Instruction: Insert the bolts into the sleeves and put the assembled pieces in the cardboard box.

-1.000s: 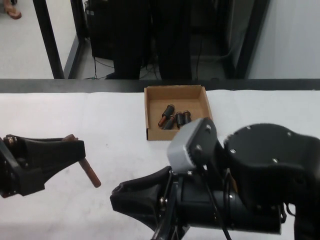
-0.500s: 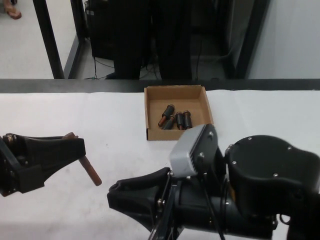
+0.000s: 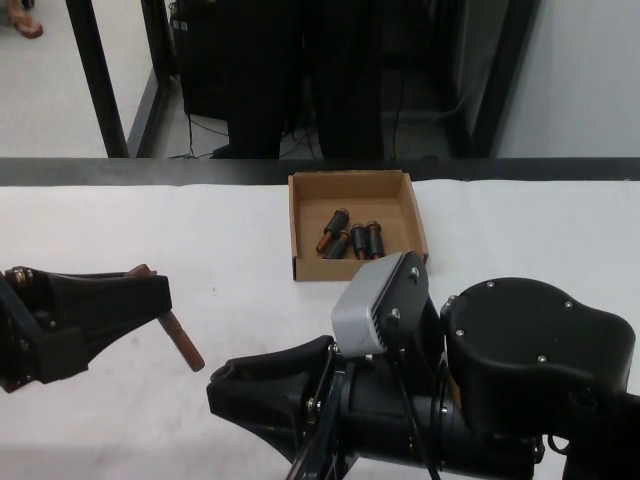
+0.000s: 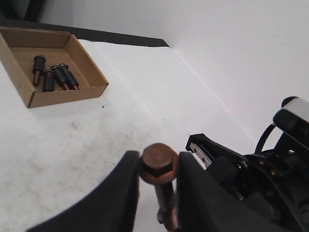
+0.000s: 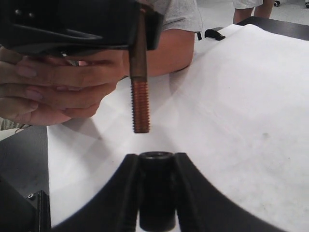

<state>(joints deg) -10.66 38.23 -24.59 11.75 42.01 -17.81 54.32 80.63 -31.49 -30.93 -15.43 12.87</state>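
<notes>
Now, left gripper: I have its fingers pressed onto the head of the bolt, over the left part of the bench.
Bolt: copper-coloured and held by its hex head alone. The threaded shank hangs free and tilted in the high view, with its tip just above the sleeve and not touching it.
Right gripper: it pinches the sleeve between both fingers, low on the near side, with its nose turned toward the bolt.
Sleeve: black and upright between the fingers, its open mouth facing the bolt tip. I judge the tip to sit a little off the centre of the bore.
Cardboard box: at the far middle of the bench, well apart from both grippers.
Assembled pieces: several lie together on the box floor.
Step in hand: insertion, not yet begun.
Risk, misalignment: if I close the gap with the tip off-centre, the threads could land on the sleeve rim instead of in the bore.
Risk, pivot: because only the head is gripped, a push on the shank could swing the bolt or twist it out of the fingers.
Risk, slip: force along the axis could drive the sleeve down through the right fingers.
</notes>
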